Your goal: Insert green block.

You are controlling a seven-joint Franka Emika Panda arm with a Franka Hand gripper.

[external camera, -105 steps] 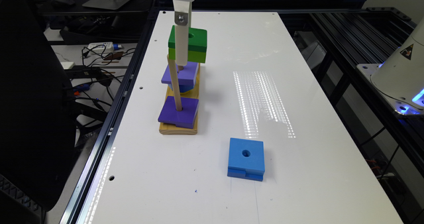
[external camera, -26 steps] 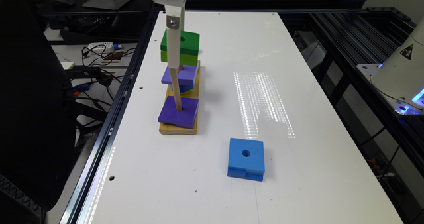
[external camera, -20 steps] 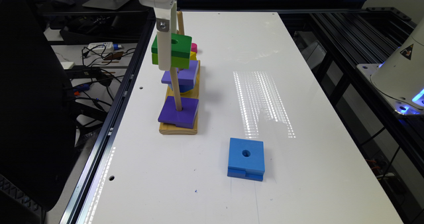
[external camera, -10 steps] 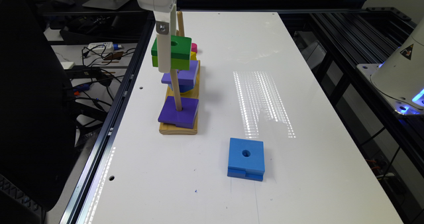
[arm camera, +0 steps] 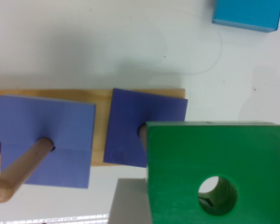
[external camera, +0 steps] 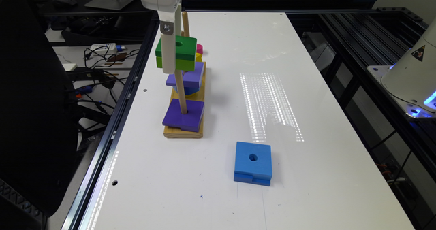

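Observation:
The green block, dark green over lime with a round centre hole, hangs above the wooden peg base at the exterior view's left. My gripper is shut on its sides. In the wrist view the green block covers a corner of one purple block and hides most of that block's peg. A second purple block sits beside it with its peg standing free. The green block's hole shows no peg through it.
Two purple blocks sit on the base's pegs, and a taller bare peg stands behind, with pink and yellow pieces at its foot. A blue square block lies on the white table nearer the front.
The gripper has carried the green block toward the exterior view's left and slightly down. Over the last half second it has stayed still.

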